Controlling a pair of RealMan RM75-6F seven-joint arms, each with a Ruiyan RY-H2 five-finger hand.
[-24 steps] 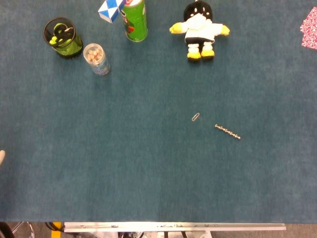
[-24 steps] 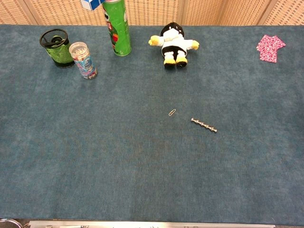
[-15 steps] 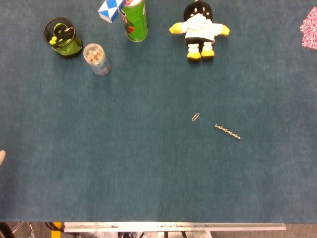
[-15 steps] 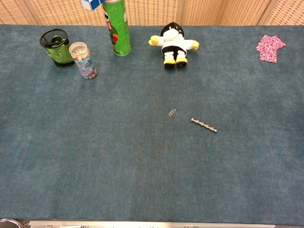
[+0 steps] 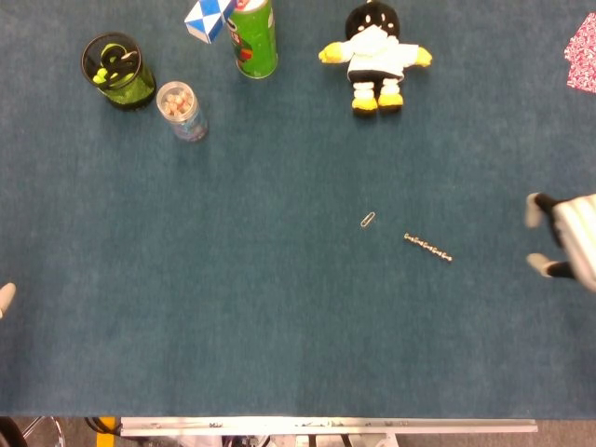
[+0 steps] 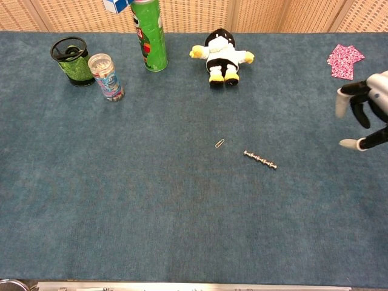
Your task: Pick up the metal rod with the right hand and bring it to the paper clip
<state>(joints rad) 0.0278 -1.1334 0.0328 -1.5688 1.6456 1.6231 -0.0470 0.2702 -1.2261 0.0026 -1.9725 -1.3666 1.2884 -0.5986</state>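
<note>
Right robot hand (image 6: 364,115) hovered empty, fingers spread, at the table's (image 6: 151,206) edge; the short knurled metal rod (image 6: 260,159) lay untouched well to its left, small silver paper clip (image 6: 219,143) just beyond. Everything left to do.

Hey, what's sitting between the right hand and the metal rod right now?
Nothing: between the right hand and the metal rod there is only bare blue cloth. Head and chest views both show it.
</note>
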